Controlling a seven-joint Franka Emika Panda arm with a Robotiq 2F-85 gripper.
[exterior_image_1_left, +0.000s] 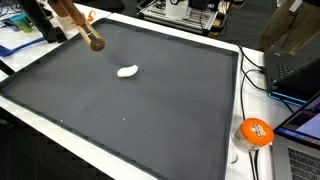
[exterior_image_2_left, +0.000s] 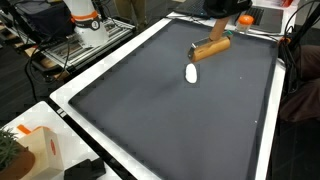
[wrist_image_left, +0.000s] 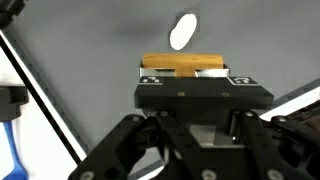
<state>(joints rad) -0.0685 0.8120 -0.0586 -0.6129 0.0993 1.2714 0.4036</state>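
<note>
Wooden cylinder (wrist_image_left: 182, 66) crosswise in the half-open hand (wrist_image_left: 190, 74).

The gripper (wrist_image_left: 183, 72) is black and boxy, with tiny round screws along its flat front bar.

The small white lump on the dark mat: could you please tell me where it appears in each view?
In an exterior view: the white lump lies near the middle of the mat, down and right of the wooden stick.
In an exterior view: the lump is upper middle, just below the stick's left end.
Wrist view: the lump is top centre, above the stick.
Shared landmark: the wooden stick.
</note>
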